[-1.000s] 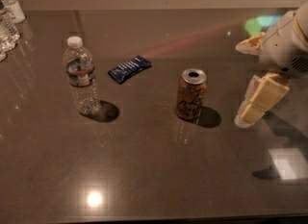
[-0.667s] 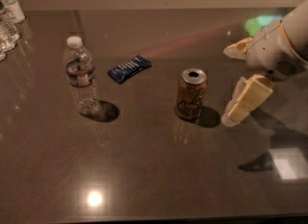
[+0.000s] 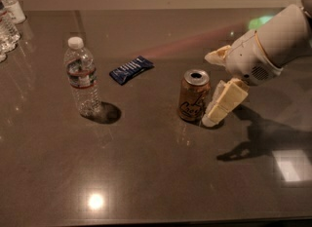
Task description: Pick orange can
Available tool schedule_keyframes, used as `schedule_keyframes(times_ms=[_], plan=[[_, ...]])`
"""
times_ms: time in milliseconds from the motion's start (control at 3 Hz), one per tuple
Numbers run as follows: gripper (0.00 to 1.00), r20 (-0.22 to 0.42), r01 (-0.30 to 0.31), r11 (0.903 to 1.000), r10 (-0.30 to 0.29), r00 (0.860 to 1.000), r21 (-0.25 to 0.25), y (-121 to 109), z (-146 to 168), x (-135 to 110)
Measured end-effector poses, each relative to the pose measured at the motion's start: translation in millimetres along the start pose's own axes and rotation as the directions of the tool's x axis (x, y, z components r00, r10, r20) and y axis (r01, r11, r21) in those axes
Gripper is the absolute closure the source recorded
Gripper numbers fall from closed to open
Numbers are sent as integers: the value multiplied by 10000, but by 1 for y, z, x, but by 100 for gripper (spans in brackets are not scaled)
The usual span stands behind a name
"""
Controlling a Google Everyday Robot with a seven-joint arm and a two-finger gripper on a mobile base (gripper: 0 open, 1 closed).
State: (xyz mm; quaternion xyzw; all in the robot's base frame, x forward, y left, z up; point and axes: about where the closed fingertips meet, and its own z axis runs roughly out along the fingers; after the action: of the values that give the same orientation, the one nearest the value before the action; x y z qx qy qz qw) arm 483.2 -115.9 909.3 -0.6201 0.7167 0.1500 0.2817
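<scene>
Right of the tabletop's middle, toward the right edge: orange can upright, silver top up, mouth opening visible.

Gripper reaches in from the right edge at can height, jaws spread, nothing held. Near finger lies just beside the can's right flank, tip up near rim height; touching or barely apart, cannot tell. Far finger sits behind and to the right of the rim, apart from it. Can not yet between the jaws.

Step in hand (judgement): final approach before the grasp. To do it well:
- carry the gripper on toward the left edge until the can's body is centred between the two fingers;
- the near finger should pass round the can's front, not press its flank; the can looks light and narrow-based, so a side shove could slide or tip it;
- close at mid-height on the body, not on the rim, then lift straight up.

Other items well apart from the approach path: water bottle toward the left edge; snack packet between bottle and can, nearer the far edge; more bottles at the far-left corner.

Writing: dark cursive script on the can, not legible. Bottle label shows a red band, text unreadable. Packet is dark blue with pale lettering, unreadable.
</scene>
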Motion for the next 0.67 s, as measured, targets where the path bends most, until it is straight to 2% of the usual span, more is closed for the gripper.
schedule_keyframes(times_ms=[333,667], plan=[[0,296,-10,9996,18,9996,-289,-2,14,-8],[16,519,-50,9988,75,9986,-477,-2,24,-14]])
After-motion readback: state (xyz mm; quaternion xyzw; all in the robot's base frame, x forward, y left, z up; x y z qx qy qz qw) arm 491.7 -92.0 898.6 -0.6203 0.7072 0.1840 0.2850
